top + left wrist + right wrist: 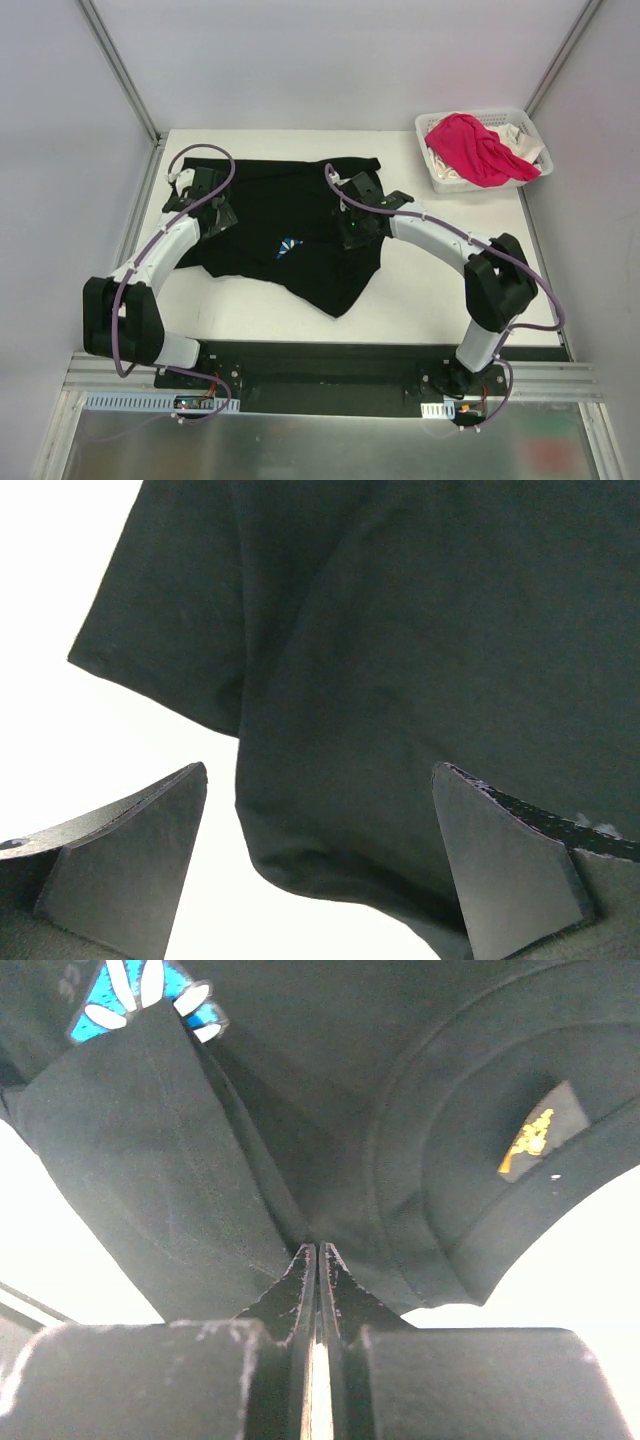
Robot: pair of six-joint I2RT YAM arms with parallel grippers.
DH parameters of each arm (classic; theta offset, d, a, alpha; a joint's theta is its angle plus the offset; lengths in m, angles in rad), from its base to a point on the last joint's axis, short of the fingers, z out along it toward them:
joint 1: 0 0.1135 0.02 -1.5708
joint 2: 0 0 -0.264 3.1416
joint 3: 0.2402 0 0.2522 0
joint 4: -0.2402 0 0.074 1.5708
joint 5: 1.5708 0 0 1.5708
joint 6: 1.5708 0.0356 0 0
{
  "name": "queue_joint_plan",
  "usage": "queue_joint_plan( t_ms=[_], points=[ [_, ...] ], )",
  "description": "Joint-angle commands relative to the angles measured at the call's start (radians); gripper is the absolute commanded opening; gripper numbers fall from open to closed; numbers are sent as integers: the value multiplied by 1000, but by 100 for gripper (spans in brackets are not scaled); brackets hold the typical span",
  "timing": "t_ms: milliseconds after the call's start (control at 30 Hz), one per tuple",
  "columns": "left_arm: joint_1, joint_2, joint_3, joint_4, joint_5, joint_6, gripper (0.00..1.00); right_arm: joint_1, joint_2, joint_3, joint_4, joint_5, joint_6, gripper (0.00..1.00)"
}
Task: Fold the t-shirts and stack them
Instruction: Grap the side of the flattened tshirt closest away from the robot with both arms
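Note:
The black t-shirt (290, 210) lies spread but rumpled on the white table, with a bit of its blue-and-white daisy print (289, 245) showing. My left gripper (222, 215) is open above the shirt's left edge; in the left wrist view its fingers (320, 770) straddle a black fold (400, 630) without touching it. My right gripper (352, 233) is shut on a pinch of the black shirt (300, 1080) just below the collar, where the cloth creases into the fingertips (317, 1247). The pink shirt (480, 145) lies on top of white cloth (522, 140) in the basket.
The white lattice basket (470, 116) stands at the table's back right corner. Grey enclosure walls close in the back and both sides. A yellow neck label (535, 1135) shows inside the collar. Bare white table (430, 290) lies in front of and to the right of the shirt.

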Motion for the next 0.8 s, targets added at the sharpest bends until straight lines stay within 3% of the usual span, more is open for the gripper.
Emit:
queue_joint_plan(
  t_ms=[0,200,400,767],
  points=[
    [3,-61,-23,7,75,-149,94,-35,-82,-26,44,-2,-7,1],
    [12,-84,8,9,10,-226,94,-97,-120,-67,73,-57,11,1],
    [128,-64,2,36,124,-335,95,-134,-165,-121,90,-45,17,1],
    [156,3,28,-16,52,-402,94,-190,-199,-146,109,-60,34,1]
  ],
)
